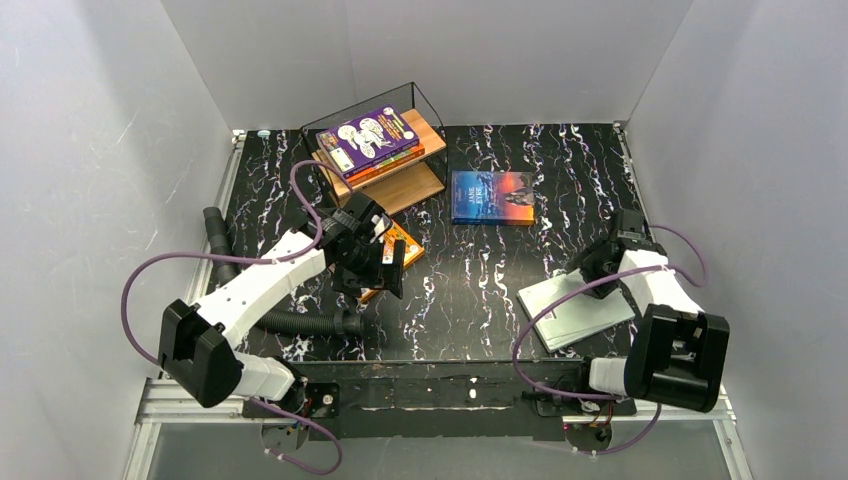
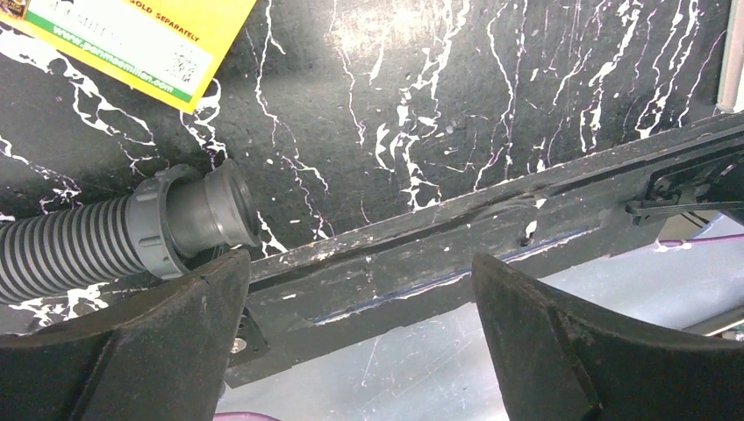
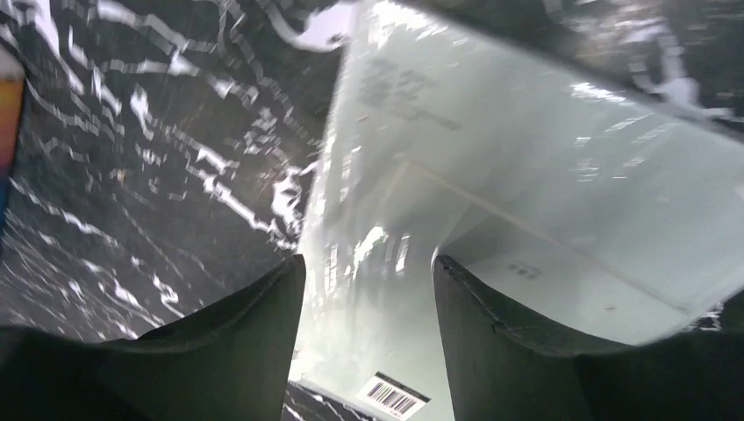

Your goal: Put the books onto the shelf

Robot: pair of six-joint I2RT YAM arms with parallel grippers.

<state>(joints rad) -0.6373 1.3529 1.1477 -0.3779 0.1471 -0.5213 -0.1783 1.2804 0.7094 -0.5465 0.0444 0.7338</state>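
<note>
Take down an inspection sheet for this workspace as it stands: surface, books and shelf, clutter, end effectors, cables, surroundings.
Surface: black marbled table, no spills seen.
Job's things: shelf carries a stack on its upper board, with the purple book on top; blue book, orange book and pale book lie flat on the table.
Clutter: grey corrugated hose on the left side.
End effectors: left end effector open and empty, near the hose end; right end effector open over the pale book, no grip seen.
Cables: purple cables loop off both arms.
Surroundings: white walls on three sides.
</note>
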